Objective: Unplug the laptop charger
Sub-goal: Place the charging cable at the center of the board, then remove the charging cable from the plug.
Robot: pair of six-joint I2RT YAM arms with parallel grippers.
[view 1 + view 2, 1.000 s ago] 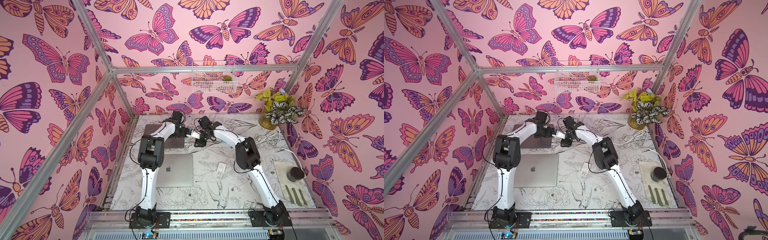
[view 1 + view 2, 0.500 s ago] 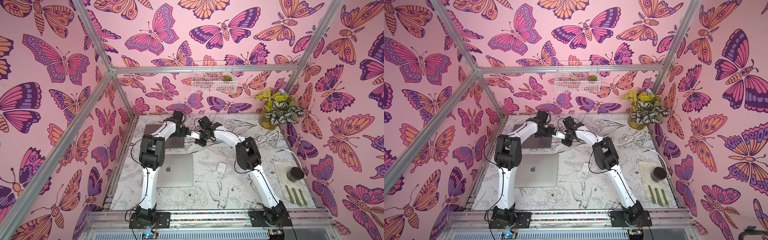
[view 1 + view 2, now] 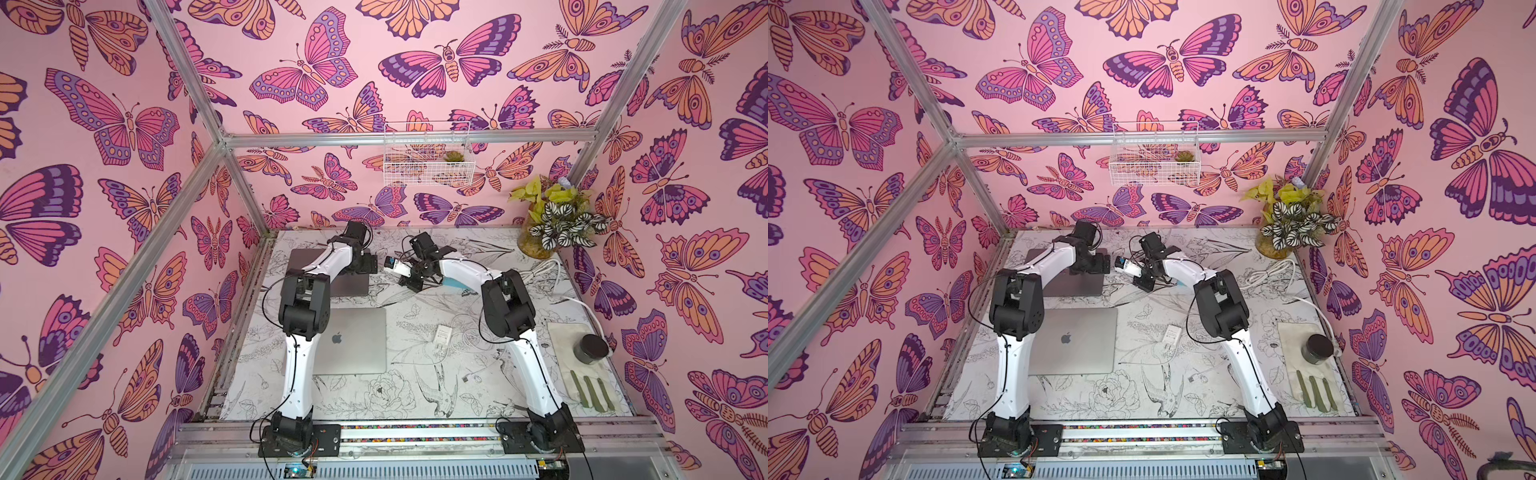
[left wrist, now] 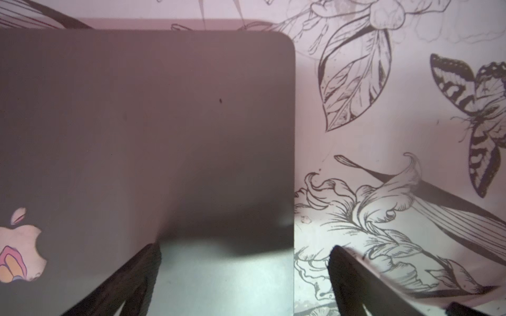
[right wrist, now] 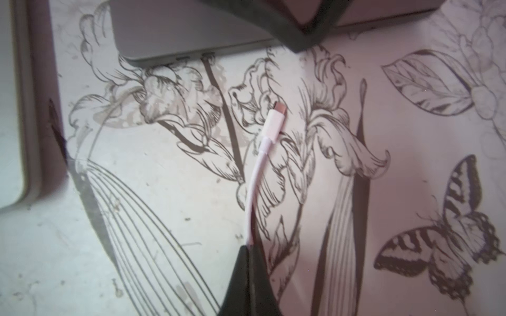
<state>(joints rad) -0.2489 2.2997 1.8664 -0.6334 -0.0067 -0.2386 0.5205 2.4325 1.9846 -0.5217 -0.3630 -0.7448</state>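
Note:
A dark grey laptop [image 3: 328, 272] lies shut at the back left of the table. The white charger cable's plug [image 5: 276, 120] is out of the laptop's side ports [image 5: 208, 56] and sits a short way off them over the table. My right gripper [image 5: 250, 247] is shut on the charger cable just behind the plug; in both top views it [image 3: 409, 282] hovers right of the laptop. My left gripper [image 4: 243, 251] is open at the laptop's [image 4: 164, 136] right edge, one finger [image 4: 137, 273] over the lid, the other [image 4: 356, 273] over the table.
A silver laptop [image 3: 353, 347] lies shut in front of the dark one. A white power adapter [image 3: 442, 334] with thin cable lies mid-table. White cords [image 3: 540, 270], a potted plant [image 3: 552, 224], a dark jar [image 3: 590, 349] on a cloth stand at the right.
The right gripper's jaws have come together on the cable. The right arm has moved a little to the right, away from the laptop; the left arm stays almost where it was.

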